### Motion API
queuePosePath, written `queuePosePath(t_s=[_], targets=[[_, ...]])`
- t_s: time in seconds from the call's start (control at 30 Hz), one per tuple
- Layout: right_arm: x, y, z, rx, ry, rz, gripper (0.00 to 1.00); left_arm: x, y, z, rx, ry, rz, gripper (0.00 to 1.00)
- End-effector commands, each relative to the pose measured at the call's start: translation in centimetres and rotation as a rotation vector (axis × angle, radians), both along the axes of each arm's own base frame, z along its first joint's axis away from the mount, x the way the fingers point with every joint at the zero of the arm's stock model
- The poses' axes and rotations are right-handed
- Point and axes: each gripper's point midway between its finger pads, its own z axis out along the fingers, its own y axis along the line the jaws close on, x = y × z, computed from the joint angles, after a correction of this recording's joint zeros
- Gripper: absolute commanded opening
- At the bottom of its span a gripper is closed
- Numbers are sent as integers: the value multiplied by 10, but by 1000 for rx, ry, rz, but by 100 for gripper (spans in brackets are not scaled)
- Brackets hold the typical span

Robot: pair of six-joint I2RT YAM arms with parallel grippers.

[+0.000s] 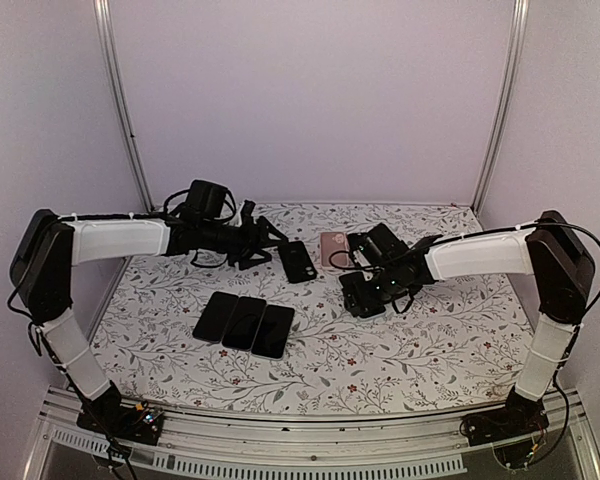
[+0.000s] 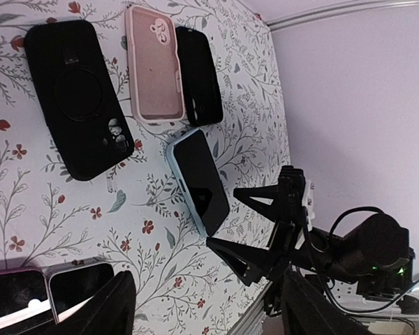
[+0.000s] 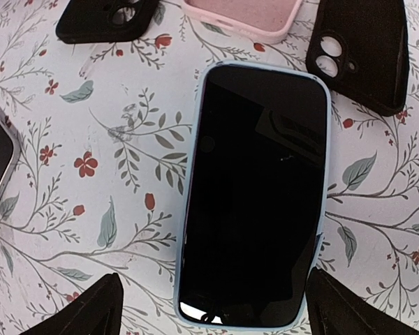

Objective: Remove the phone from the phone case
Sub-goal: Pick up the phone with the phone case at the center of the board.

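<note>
A phone with a dark screen in a light blue case lies flat, face up, on the floral table; it also shows in the left wrist view. My right gripper is open just above it, its two fingers on either side of the phone's near end, not touching. In the top view the right gripper covers the phone. My left gripper is open and empty, hovering over the table left of the phone; in the top view it is beside a black case.
An empty pink case and two black cases lie beyond the phone. Three bare phones lie side by side nearer the front. Walls and frame posts enclose the table.
</note>
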Motion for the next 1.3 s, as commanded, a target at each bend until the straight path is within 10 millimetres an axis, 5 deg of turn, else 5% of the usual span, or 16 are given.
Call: queuePosePath(t_s=[0.0, 0.53, 0.77, 0.93, 1.27], targets=[[0, -8, -2, -21, -2, -23, 99, 1, -7, 1, -24, -5, -12, 73], [6, -17, -51, -79, 109, -49, 98, -1, -6, -3, -16, 0, -8, 73], [-3, -10, -49, -93, 123, -45, 75, 0, -11, -9, -17, 25, -12, 72], [0, -7, -32, -57, 96, -58, 57, 0, -21, -13, -39, 27, -25, 71], [5, 13, 21, 73, 4, -26, 55, -7, -43, -42, -43, 99, -43, 69]])
